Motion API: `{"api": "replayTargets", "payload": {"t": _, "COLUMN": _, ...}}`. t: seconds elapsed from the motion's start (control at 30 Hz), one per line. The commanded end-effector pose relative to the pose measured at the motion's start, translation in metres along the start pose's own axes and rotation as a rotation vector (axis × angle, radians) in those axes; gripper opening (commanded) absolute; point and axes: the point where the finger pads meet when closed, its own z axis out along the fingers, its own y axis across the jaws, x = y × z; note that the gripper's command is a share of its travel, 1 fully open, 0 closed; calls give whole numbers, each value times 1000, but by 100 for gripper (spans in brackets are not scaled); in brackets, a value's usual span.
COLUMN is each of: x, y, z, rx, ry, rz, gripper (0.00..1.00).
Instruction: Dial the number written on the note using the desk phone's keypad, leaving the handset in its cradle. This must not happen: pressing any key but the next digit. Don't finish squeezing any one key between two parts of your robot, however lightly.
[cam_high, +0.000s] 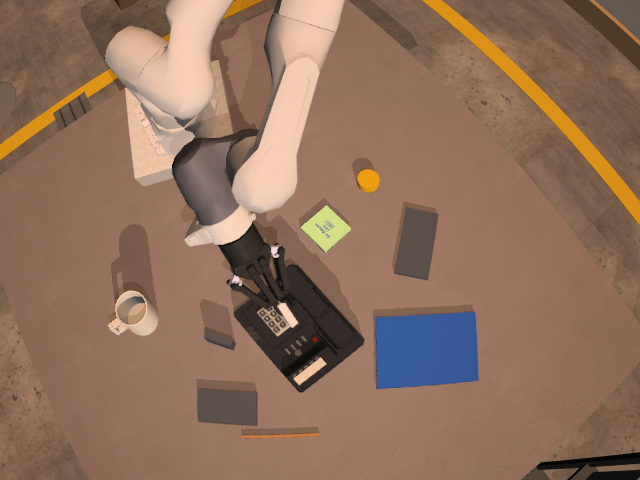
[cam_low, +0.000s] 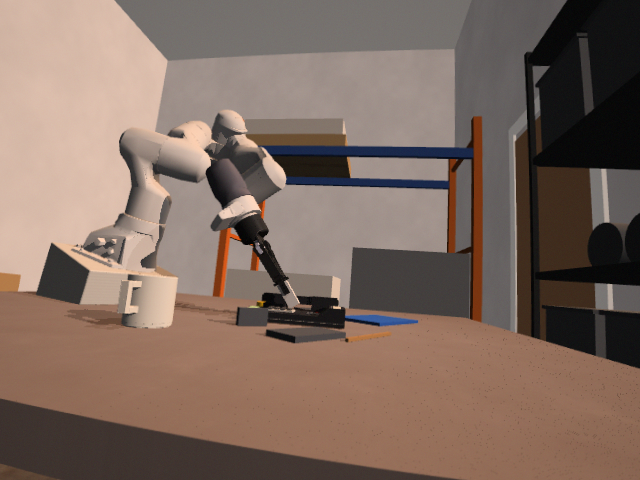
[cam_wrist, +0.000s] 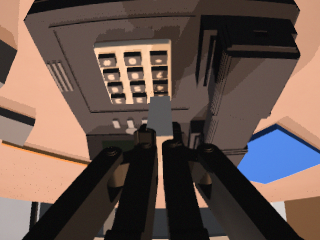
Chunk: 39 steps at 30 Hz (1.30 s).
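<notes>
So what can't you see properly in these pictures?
- The number on the note: top view, print too small to read.
- Key labels on the keypad: wrist view, too blurred.
- Which key the shut gripper touches, if any: top view, its pale tip covers part of the keypad.
- The phone: exterior view, low angle hides the keys.
- The arm's upper part: top view, cut off by the edge.

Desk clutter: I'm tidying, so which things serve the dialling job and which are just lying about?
In use: black desk phone, its beige keypad, green paper note, shut hand.
Lying about: cream mug, orange cylinder, blue flat mat, grey slab.
</notes>
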Motion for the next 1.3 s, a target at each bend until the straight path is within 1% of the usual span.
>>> {"api": "replayTargets", "payload": {"t": 0.0, "x": -1, "y": 1, "z": 1, "rx": -2, "ry": -3, "rz": -4, "gripper": 0}}
{"api": "replayTargets", "payload": {"t": 0.3, "x": -7, "y": 1, "z": -8, "rx": -2, "ry": -3, "rz": -4, "gripper": 0}}
{"api": "replayTargets", "payload": {"t": 0.57, "x": -7, "y": 0, "z": -8, "rx": -2, "ry": -3, "rz": -4, "gripper": 0}}
{"api": "replayTargets", "payload": {"t": 0.93, "x": -7, "y": -13, "z": -8, "rx": -2, "ry": -3, "rz": -4, "gripper": 0}}
{"api": "replayTargets", "payload": {"t": 1.27, "x": -7, "y": -16, "z": -8, "rx": -2, "ry": -3, "rz": -4, "gripper": 0}}
